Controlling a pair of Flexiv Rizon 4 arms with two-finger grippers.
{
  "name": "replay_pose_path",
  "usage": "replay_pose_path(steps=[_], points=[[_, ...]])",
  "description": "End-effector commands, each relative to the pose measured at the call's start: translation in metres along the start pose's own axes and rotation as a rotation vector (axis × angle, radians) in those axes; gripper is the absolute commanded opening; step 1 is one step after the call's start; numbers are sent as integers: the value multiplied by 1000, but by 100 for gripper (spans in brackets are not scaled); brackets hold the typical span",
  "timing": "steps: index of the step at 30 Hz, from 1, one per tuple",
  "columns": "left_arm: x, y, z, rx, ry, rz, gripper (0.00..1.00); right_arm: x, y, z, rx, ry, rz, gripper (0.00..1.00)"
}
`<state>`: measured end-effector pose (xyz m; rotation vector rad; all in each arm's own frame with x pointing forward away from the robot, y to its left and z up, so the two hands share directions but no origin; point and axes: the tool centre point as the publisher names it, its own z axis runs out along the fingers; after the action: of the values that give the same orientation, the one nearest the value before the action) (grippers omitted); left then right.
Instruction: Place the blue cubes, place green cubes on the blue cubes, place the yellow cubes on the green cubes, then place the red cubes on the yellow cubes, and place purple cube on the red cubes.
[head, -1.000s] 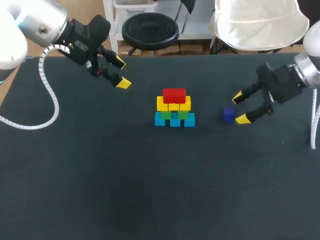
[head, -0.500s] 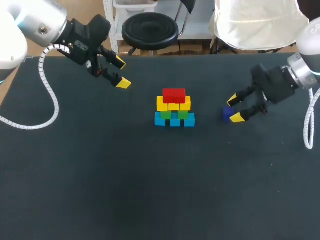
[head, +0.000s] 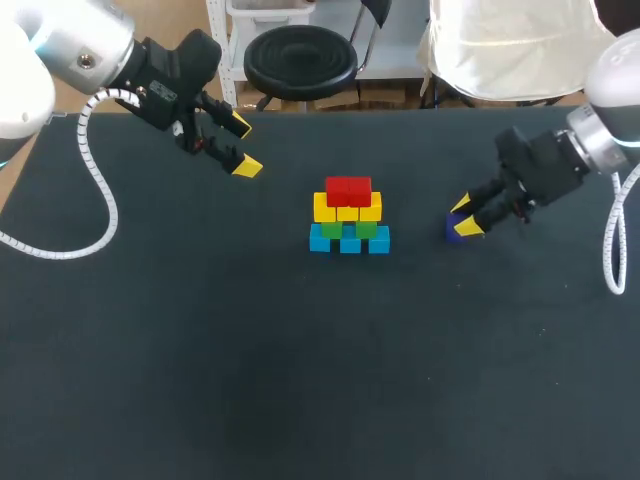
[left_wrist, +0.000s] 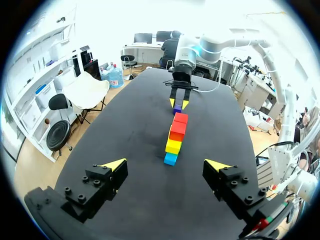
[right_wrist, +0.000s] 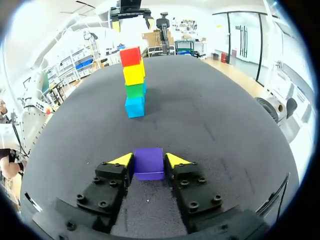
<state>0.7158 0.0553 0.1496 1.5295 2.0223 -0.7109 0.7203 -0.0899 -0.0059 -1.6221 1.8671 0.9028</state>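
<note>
Purple cube (right_wrist: 148, 163) snug inside right claw (right_wrist: 149, 160)

Cube stack (head: 348, 215) sits mid-table (head: 300, 380), loose cube (head: 453, 231) just right of it, pinched between both fingers of right gripper (head: 465, 217), left gripper (head: 243, 147) well off left, farther back.

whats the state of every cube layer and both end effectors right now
small purple cube: resting on the black table, gripped, not yet stacked
right end effector: shut on the purple cube
left end effector: open, empty
red cubes: top layer, nothing on them
yellow cubes: stacked under the red
green cubes: stacked on the blue
blue cubes: bottom row, on the table
</note>
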Motion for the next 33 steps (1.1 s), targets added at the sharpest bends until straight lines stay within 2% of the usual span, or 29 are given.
replay_pose_path(steps=[1,11,19,22,33], points=[[1,0,0,0,-5,3,100,0,1,0,4,3,2,0],[1,0,0,0,-5,3,100,-25,12,-26,36,2,20,0],[1,0,0,0,-5,3,100,-45,20,-31,41,18,50,0],[1,0,0,0,-5,3,100,-57,23,-33,12,12,33,0],[1,0,0,0,-5,3,100,-57,23,-33,12,12,33,0]])
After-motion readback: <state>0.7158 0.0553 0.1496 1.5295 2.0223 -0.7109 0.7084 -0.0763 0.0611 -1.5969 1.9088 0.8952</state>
